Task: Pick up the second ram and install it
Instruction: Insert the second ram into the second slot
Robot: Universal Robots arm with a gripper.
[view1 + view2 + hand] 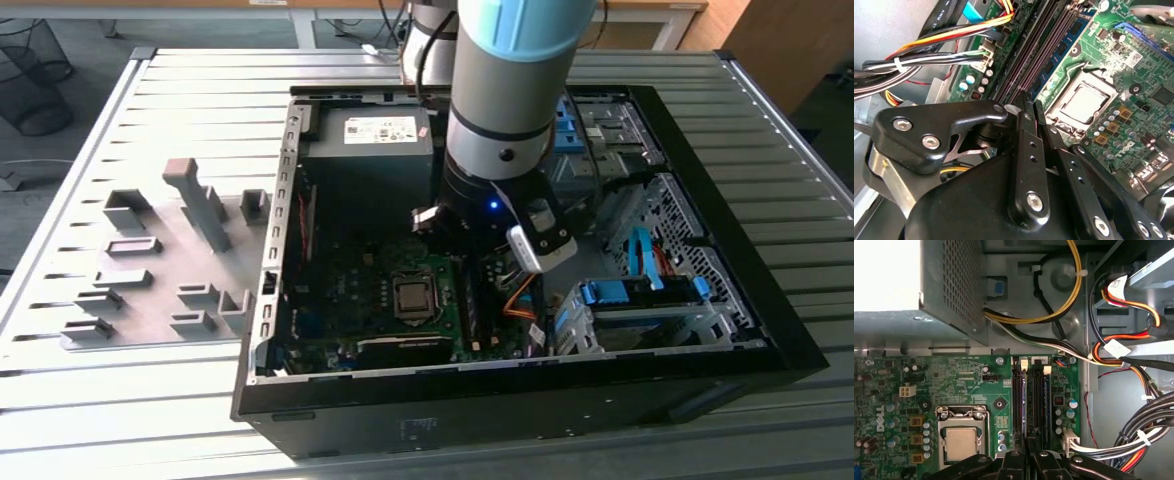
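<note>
Arm [501, 130] down inside the open computer case [534, 385], wrist low over the green board [347, 290]. Gripper [1033, 107] with its two black fingers [1025, 130] drawn almost together, only a thin slit between; cannot tell whether anything is pinched there. Tips right at the near end of the memory slots, just beside the processor [1081, 102] in both wrist views. Second ram [1025, 405] upright on edge in the slot row, blue edge and dark chips along it, directly ahead of the fingertips; another blue edge in a neighbouring slot, so cannot say for sure which stick is which. Bundled wires [1134, 440] on the slots' far side from the processor. Grey holder block [160, 260] outside the case, toward the exterior view's left.
</note>
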